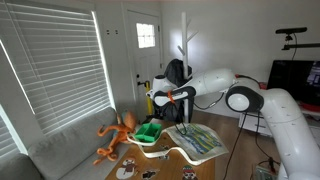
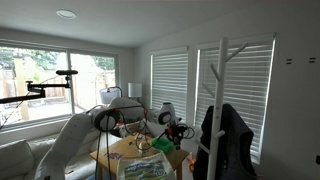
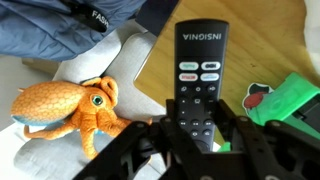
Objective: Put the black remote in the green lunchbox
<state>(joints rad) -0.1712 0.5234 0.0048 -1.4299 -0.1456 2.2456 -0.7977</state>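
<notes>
in the wrist view, far left, an orange octopus plush lies on a pale grey cushion, with a blue jacket bunched above it. right of the plush comes bare wooden surface, and over it the black remote stands lengthwise up the picture, its white lettering at the top and its coloured buttons below that. the gripper comes in from the bottom edge. its two dark fingers pinch the remote's lower half, one on each long side. at the far right edge, clear of the remote, sits a corner of the green lunchbox.

in an exterior view, window blinds fill the left, with a grey sofa under them. the orange octopus plush sprawls on the sofa beside the wooden table. just right of it the green lunchbox stands on the table, and the gripper hangs in the air beside it, not touching it. further right lies a patterned tote bag. the white arm reaches in from the right.

in an exterior view, the arm enters from the left. the gripper is just right of the green lunchbox, and a white coat rack stands to the right.
</notes>
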